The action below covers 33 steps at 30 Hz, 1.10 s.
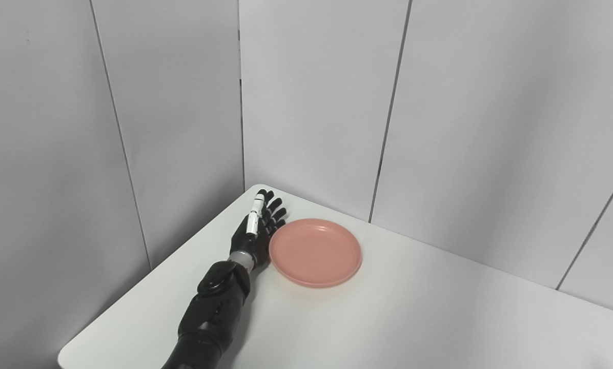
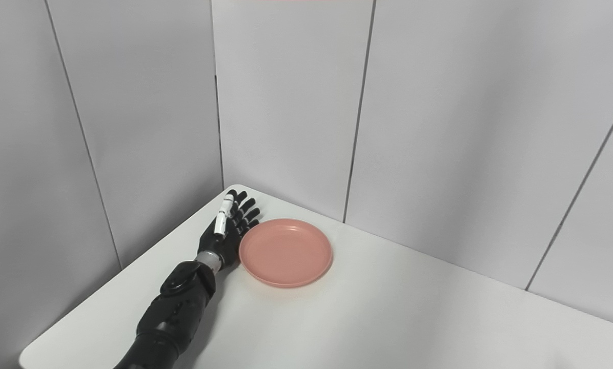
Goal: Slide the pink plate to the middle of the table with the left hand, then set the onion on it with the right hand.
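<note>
Salmon pink on white, with one black arm.

The round, shallow plastic plate (image 1: 315,252) is plain salmon pink, unpatterned, on the smooth white table (image 1: 440,318). The left hand (image 1: 258,225) at its left is glossy black, one of its fingers (image 1: 254,215) white with dark bands, and a silver-grey ring shows at the wrist. The far wall panels (image 1: 311,92) are pale grey with thin dark seams.

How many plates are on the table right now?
1. The pink plate lies near the table's far left corner, empty, with the open left hand against its left rim. No onion is in view.
</note>
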Tool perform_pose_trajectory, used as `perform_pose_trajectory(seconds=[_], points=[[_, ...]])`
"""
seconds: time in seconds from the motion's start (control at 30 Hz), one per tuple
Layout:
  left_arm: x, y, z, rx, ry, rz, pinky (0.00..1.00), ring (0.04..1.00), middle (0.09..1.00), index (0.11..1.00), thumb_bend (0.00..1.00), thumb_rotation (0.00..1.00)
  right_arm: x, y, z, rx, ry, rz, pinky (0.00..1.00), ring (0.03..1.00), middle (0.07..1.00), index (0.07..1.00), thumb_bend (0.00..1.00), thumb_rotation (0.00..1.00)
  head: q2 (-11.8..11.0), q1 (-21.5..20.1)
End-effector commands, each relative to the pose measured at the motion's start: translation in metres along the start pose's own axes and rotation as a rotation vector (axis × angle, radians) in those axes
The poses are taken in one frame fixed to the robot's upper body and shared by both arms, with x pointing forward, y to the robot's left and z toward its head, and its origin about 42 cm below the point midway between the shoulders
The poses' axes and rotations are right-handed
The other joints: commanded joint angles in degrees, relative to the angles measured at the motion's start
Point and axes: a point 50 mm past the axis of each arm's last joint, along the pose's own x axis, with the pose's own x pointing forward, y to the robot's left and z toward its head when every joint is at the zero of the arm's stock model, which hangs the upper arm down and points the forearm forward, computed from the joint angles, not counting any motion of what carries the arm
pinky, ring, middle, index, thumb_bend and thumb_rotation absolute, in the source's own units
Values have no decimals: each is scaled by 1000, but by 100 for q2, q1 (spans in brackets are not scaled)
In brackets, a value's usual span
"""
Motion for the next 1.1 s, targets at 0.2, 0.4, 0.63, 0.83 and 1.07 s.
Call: perform_pose_trajectory(seconds=[0.2, 0.4, 0.63, 0.83, 1.07], points=[[-2, -18, -27, -27, 143, -69, 978, 959, 967, 953, 411, 1000, -12, 5, -6, 0, 27, 11, 982, 982, 994, 980, 712, 998, 162, -251], [-4, -29, -28, -29, 161, -114, 970, 958, 973, 964, 414, 1000, -16, 9, -1, 8, 30, 16, 1000, 1000, 1000, 994, 437, 1000, 350, -566], [-8, -44, -31, -29, 195, -169, 959, 952, 969, 957, 422, 1000, -22, 20, 9, 43, 45, 3, 1000, 1000, 1000, 996, 227, 1000, 503, -968], [-14, -54, -32, -57, 219, -200, 947, 943, 955, 943, 413, 1000, -28, 28, 20, 28, 36, 4, 1000, 1000, 1000, 1000, 126, 1000, 721, -1390], [-21, -66, -34, -55, 250, -232, 943, 945, 961, 943, 415, 1000, -31, 30, 24, 21, 16, 25, 1000, 997, 1000, 1000, 112, 1000, 929, -1788]])
